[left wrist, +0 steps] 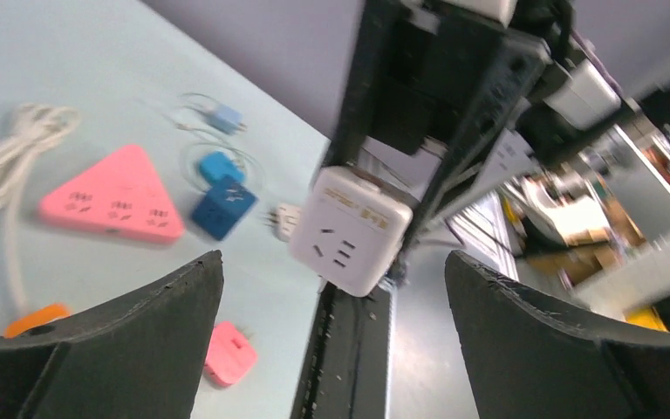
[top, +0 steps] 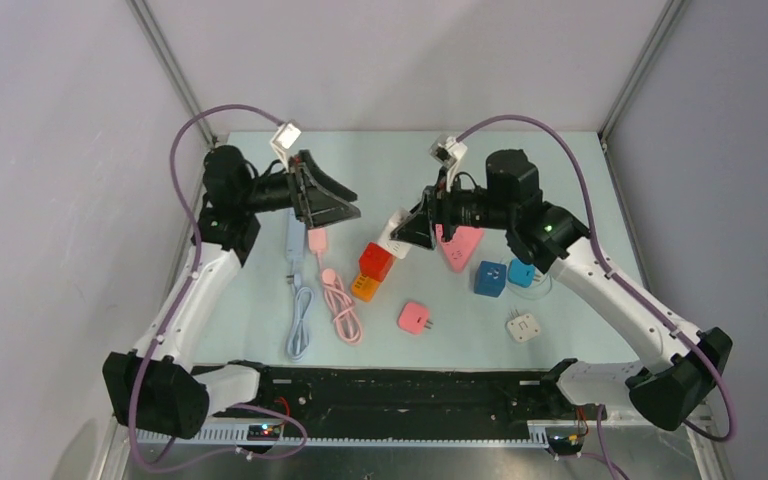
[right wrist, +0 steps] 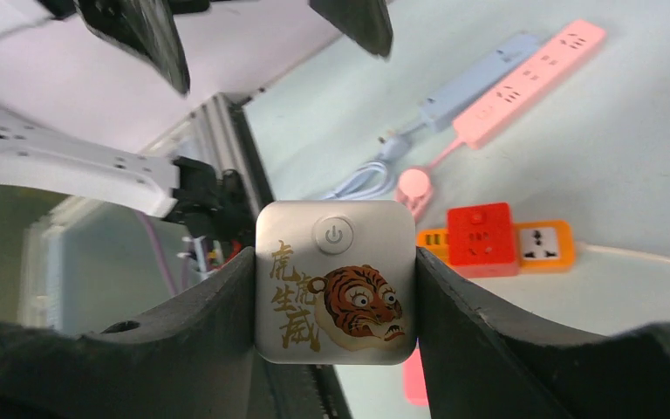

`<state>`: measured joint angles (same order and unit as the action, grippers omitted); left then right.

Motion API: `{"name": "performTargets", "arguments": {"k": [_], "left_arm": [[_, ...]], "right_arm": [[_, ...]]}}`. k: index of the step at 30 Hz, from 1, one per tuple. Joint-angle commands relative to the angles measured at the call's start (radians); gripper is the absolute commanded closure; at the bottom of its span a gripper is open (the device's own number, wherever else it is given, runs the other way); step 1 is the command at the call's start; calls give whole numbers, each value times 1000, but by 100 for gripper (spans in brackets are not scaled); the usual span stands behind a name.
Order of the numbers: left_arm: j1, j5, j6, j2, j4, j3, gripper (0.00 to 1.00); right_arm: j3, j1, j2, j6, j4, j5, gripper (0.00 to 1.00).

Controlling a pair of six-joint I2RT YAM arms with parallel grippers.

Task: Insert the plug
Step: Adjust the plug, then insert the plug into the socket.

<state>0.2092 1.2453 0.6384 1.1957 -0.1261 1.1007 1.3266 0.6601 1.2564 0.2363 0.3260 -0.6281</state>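
Left gripper: jaws spread wide, nothing between them, raised above the table at its left rear. Right gripper: closed on the white cube socket, fingers pressing its two opposite sides. The cube face toward the right wrist camera carries a power button and a tiger print. The opposite face, with its pin holes, shows in the left wrist view and is turned toward the left gripper. The two grippers face each other, apart. Cube is held in the air near table centre, above the red cube socket and beside the pink triangular strip. On the table: orange socket block touching the red one, blue-grey power strip and pink power strip side by side with coiled cables, dark blue cube, pink plug adapter, white plug adapter.
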Motion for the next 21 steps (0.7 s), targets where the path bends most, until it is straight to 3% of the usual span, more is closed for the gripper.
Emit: {"name": "performTargets", "arguments": {"k": [1, 11, 16, 21], "left_arm": [[-76, -159, -11, -80, -25, -73, 0], [-105, -400, -68, -180, 39, -251, 0], [-104, -589, -69, -163, 181, -275, 1], [-109, -631, -30, -42, 259, -281, 15]], "right_arm": [[-47, 26, -6, -161, -132, 135, 100], [-101, 79, 155, -337, -282, 161, 100], [-101, 95, 239, -402, -285, 190, 100], [-101, 104, 289, -432, -291, 202, 100]]}}
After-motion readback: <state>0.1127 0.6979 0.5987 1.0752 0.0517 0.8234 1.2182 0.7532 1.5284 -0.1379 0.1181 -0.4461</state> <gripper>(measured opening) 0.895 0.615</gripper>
